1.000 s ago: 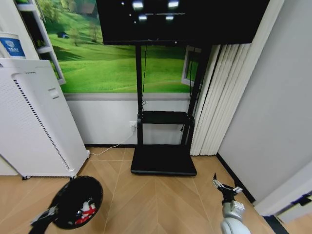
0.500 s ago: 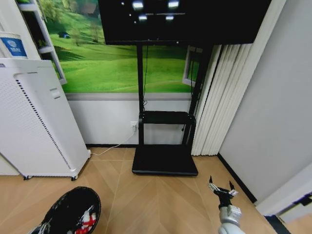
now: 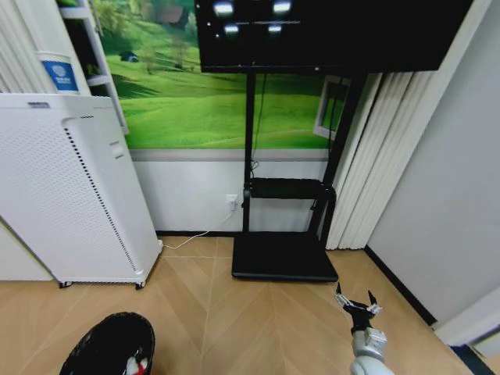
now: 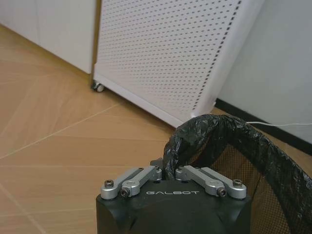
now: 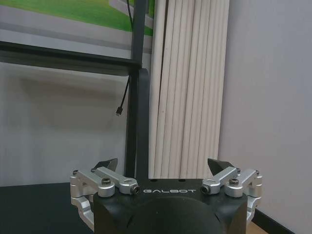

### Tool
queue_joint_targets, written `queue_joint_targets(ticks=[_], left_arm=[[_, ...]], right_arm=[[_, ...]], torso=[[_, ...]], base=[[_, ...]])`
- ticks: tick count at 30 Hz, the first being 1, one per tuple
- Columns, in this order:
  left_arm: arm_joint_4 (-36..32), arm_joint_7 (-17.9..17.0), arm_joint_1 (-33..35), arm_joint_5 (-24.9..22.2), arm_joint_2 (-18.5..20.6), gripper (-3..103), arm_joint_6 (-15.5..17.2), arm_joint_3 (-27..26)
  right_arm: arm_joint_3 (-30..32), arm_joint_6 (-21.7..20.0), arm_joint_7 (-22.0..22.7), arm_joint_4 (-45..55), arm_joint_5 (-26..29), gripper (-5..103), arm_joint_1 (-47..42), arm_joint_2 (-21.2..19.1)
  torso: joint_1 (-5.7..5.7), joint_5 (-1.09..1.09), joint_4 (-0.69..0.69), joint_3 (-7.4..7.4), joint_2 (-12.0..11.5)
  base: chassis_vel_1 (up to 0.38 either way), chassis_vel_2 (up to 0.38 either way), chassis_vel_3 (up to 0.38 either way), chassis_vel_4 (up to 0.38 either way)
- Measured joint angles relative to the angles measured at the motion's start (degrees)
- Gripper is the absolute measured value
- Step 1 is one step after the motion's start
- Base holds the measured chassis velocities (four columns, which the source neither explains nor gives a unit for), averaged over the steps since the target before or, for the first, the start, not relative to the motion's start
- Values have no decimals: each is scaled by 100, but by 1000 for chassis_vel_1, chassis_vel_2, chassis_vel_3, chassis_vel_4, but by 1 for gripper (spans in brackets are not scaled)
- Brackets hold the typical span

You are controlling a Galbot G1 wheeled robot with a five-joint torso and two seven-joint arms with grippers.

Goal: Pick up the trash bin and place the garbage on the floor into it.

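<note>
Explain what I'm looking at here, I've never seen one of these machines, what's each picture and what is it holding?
This is a wheeled robot with two arms. The wide picture comes from its head, looking down at a wood floor. The other two come from cameras on its wrists. The left gripper is shut on the rim of the trash bin, a black mesh basket lined with a dark bag, with red and white garbage inside. The right gripper is open and empty, near the TV stand. A white perforated appliance stands on the left.

The trash bin (image 3: 109, 345) is held above the floor (image 3: 234, 328) at the robot's near left, with garbage (image 3: 134, 364) inside. Behind it stands the air purifier (image 3: 74, 187); the TV stand (image 3: 283, 234) lies farther right.
</note>
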Motion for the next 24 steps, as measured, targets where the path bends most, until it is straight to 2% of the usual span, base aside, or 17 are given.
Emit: queue_joint_targets(ticks=[4,9,11,15,16,17,18,19,20,22,23,24], left_arm=[[-70,-147,164,12,-81,6,91,-83],[-38,-156,363,65,-127,6,77,-216],[53,-42,539,102,-138,6,-139,-387],[129,76,562,110,-121,6,-305,-511],[213,276,554,99,-94,6,-476,-611],[213,276,554,99,-94,6,-476,-611],[349,678,512,105,-58,6,-799,-675],[418,861,488,138,-46,6,-904,-707],[418,861,488,138,-46,6,-904,-707],[737,1525,402,322,-14,6,-1230,-769],[737,1525,402,322,-14,6,-1230,-769],[907,1768,392,319,-8,6,-1299,-769]], right_arm=[[-7,18,-4,-72,4,100,80,-35],[-10,19,-13,-140,9,100,101,-35],[-7,26,-26,-220,34,100,118,-31],[-6,34,-47,-274,33,100,134,-24],[-13,38,-66,-297,28,100,143,-11],[-13,38,-66,-297,28,100,143,-11],[-35,41,-76,-300,26,100,144,5],[-44,42,-78,-300,25,100,144,10],[-44,42,-78,-300,25,100,144,10],[-75,54,-84,-316,25,100,145,18],[-75,54,-84,-316,25,100,145,18],[-84,65,-87,-342,29,100,163,13]], torso=[[0,0,-2,0,0],[0,1,-1,0,0],[0,-1,0,0,0],[0,0,0,0,0],[0,-3,-1,0,1],[0,-3,-1,0,1],[0,-2,-1,0,0],[0,-1,-3,0,0],[0,-1,-3,0,0],[0,-4,-3,0,0],[0,-4,-3,0,0],[0,-2,-1,0,0]], base=[[-2,-20,14,14],[-33,-53,58,55],[0,0,0,0],[0,0,0,0],[0,0,0,0],[0,0,0,0],[0,0,0,0],[0,0,0,0],[0,0,0,0],[0,0,0,0],[0,0,0,0],[0,0,0,0]])
